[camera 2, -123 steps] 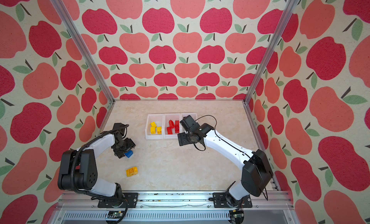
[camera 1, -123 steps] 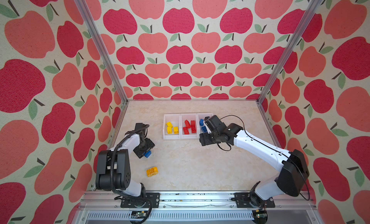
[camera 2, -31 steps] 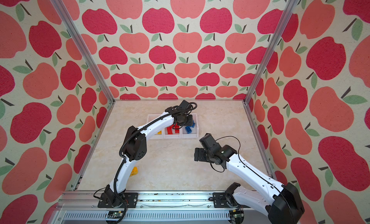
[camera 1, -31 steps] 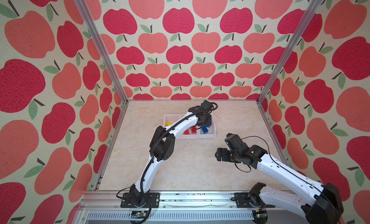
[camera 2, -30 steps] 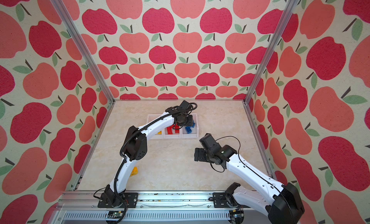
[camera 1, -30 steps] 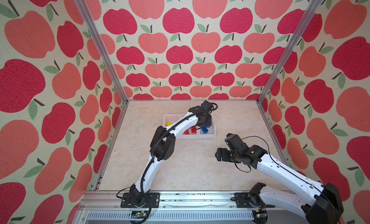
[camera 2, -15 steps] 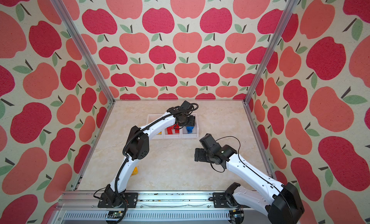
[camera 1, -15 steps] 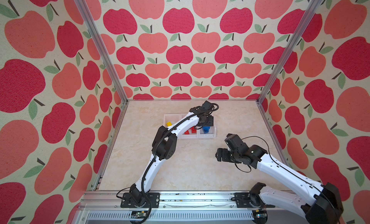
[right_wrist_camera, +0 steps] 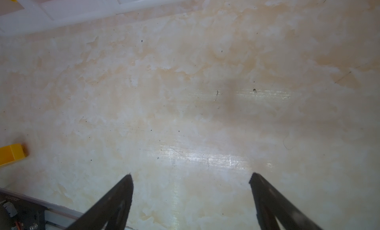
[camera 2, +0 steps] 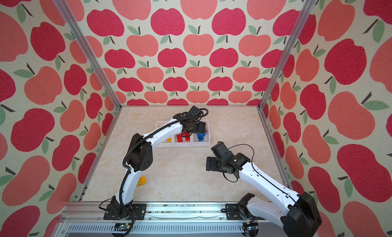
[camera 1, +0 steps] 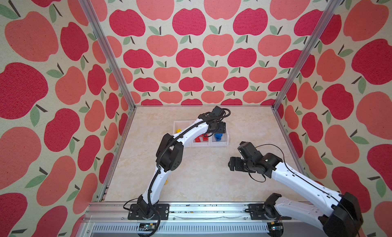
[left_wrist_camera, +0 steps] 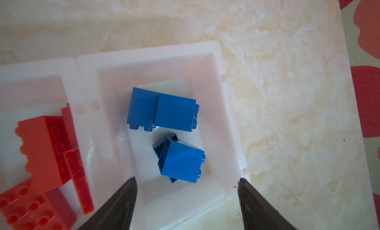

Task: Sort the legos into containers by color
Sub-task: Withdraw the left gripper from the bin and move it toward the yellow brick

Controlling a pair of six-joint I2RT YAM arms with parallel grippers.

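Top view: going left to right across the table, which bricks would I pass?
A loose yellow lego on the table → yellow legos in the left bin → red legos in the middle bin → blue legos in the right bin.

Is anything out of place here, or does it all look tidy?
One small yellow plastic brick lies alone on the marble-look table, towards its front, far from the row of white plastic bins where the other bricks sit. Nothing looks spilled or broken.
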